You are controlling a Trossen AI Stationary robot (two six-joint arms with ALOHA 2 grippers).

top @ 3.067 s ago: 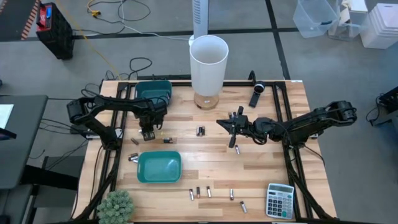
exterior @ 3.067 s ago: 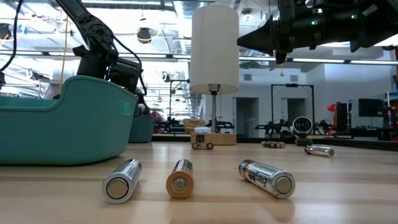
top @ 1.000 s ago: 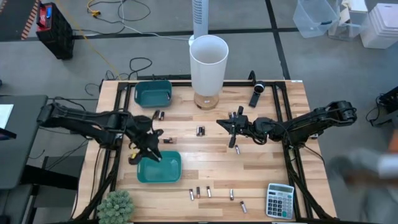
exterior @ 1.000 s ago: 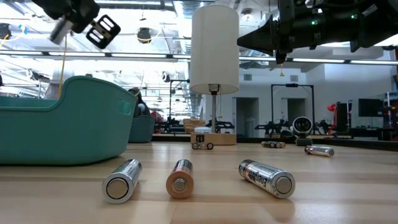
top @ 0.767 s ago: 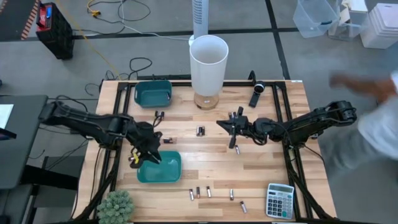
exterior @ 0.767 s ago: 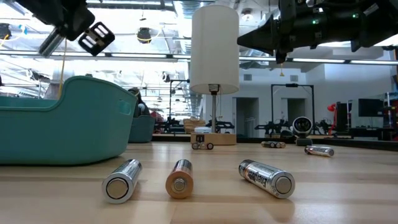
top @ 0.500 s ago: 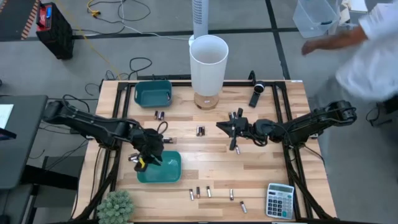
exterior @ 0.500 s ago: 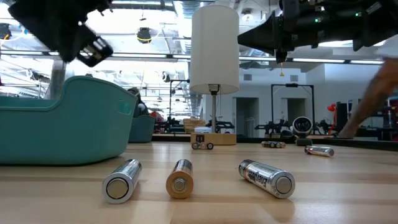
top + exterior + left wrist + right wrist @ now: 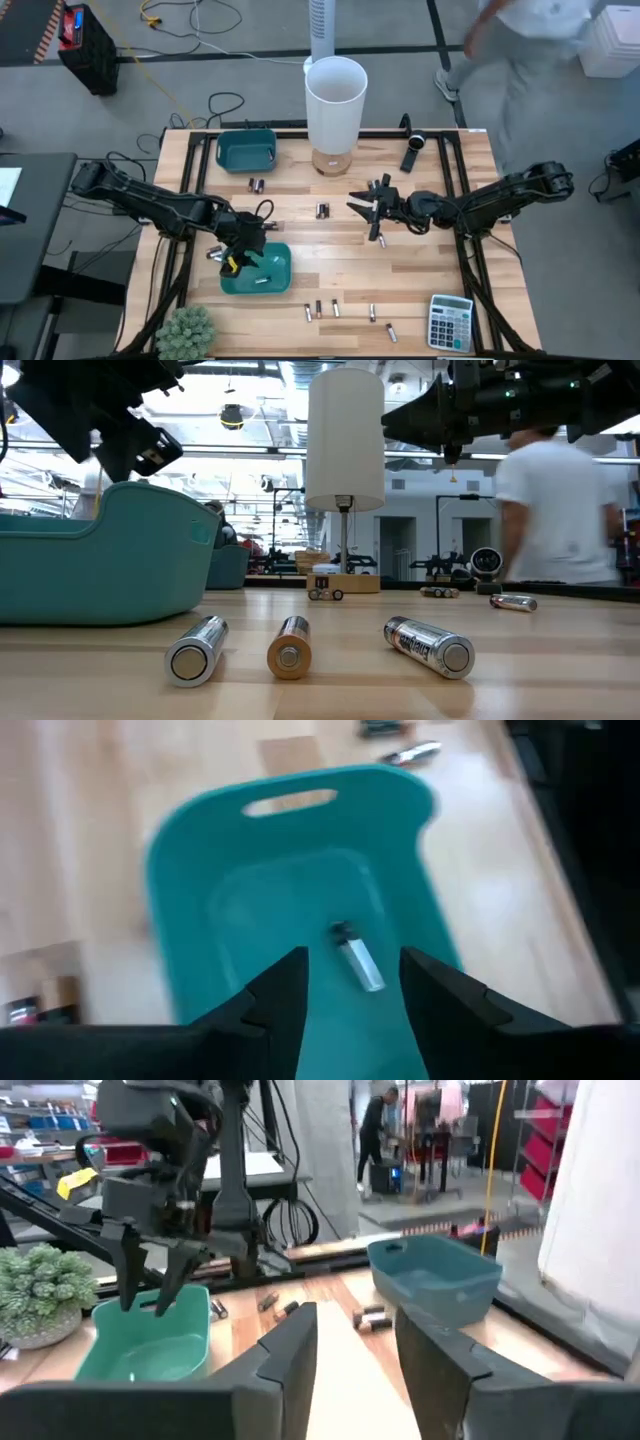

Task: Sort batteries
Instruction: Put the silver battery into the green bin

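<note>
One battery (image 9: 357,960) visible in near bin (image 9: 283,262), seemingly.

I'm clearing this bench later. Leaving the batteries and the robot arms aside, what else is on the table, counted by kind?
Teal bins: 2
Lamp: 1
Calculator: 1
Potted plant: 1
Black gadget: 1
Total: 6
</note>
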